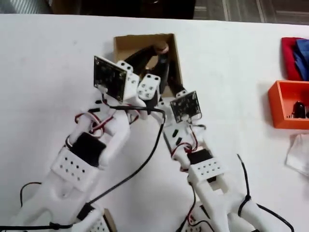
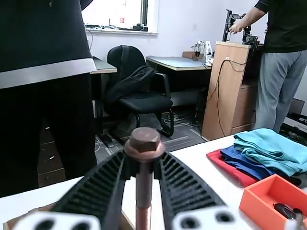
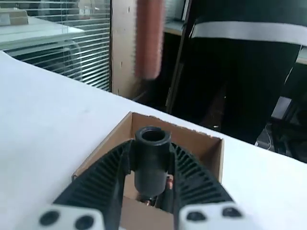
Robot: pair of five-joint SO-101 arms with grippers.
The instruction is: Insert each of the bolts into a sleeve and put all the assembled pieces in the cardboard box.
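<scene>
My left gripper (image 2: 144,160) is shut on a copper-coloured bolt (image 2: 144,143), held upright with its hex head above the fingers. In the high view this bolt (image 1: 161,48) hangs over the cardboard box (image 1: 126,44). My right gripper (image 3: 151,152) is shut on a black sleeve (image 3: 152,160), bore facing up, over the cardboard box (image 3: 207,146). The bolt's shaft (image 3: 149,40) hangs a little above and beyond the sleeve's mouth, apart from it. Something coppery (image 3: 154,199) lies inside the box under the sleeve. In the high view the right gripper (image 1: 164,73) sits just below the bolt.
An orange bin (image 1: 288,104) stands at the table's right side, with folded red and blue cloths (image 1: 295,57) behind it and a white object (image 1: 299,153) in front. Black cables (image 1: 145,159) trail between the two arms.
</scene>
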